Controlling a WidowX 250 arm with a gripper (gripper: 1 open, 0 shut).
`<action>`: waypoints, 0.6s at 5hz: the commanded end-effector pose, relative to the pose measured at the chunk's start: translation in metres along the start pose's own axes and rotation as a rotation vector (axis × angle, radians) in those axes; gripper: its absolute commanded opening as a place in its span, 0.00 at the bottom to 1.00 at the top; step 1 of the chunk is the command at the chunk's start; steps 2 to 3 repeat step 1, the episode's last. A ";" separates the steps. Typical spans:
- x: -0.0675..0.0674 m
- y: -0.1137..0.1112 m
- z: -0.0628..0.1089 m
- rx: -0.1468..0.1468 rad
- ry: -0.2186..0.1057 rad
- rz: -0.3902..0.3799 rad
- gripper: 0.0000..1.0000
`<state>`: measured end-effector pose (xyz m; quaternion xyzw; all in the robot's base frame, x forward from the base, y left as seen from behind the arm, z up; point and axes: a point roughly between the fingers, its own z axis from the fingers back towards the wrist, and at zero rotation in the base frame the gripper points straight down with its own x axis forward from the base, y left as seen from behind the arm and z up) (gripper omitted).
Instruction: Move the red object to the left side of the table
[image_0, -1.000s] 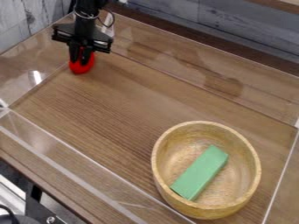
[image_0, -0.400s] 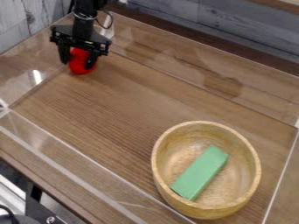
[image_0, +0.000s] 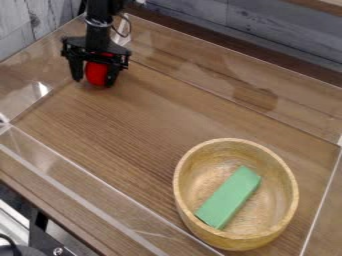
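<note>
Seemingly nearly done: the small rounded red toy object (image_0: 95, 72) sits on the brown wood-grain counter (image_0: 147, 130), well apart from the round wooden bowl (image_0: 238, 193), between the spread fingers of the black hand (image_0: 96, 67), unclamped. Only withdrawing remains.
</note>
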<state>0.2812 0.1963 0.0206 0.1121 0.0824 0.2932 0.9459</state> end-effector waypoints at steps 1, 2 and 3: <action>-0.005 0.009 0.031 -0.046 -0.034 0.004 1.00; -0.005 0.009 0.031 -0.046 -0.034 0.004 1.00; -0.005 0.009 0.031 -0.046 -0.034 0.004 1.00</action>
